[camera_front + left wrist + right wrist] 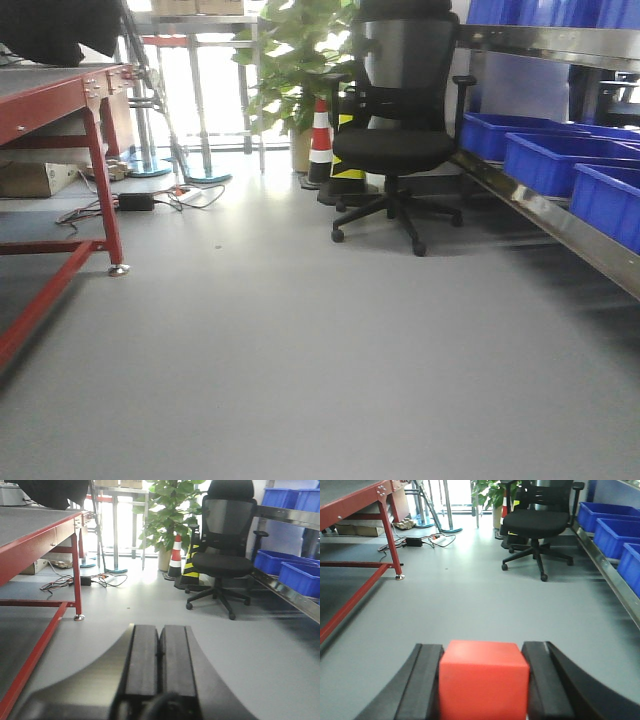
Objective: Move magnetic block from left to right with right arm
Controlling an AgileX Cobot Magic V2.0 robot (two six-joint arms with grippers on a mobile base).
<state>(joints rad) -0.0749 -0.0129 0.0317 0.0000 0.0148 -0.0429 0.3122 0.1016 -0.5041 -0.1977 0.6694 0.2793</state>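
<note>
The magnetic block (484,680), a plain red cube, fills the bottom centre of the right wrist view. My right gripper (484,652) is shut on it, one black finger pressed against each side, and holds it above the grey floor. In the left wrist view my left gripper (160,630) is shut with its two black pads together and nothing between them. Neither gripper nor the block appears in the exterior front view.
A red-framed workbench (95,130) stands at the left, with cables and a power strip (150,200) on the floor behind it. A black office chair (400,140) and a traffic cone (320,140) stand ahead. Blue bins (560,160) on a metal rack line the right.
</note>
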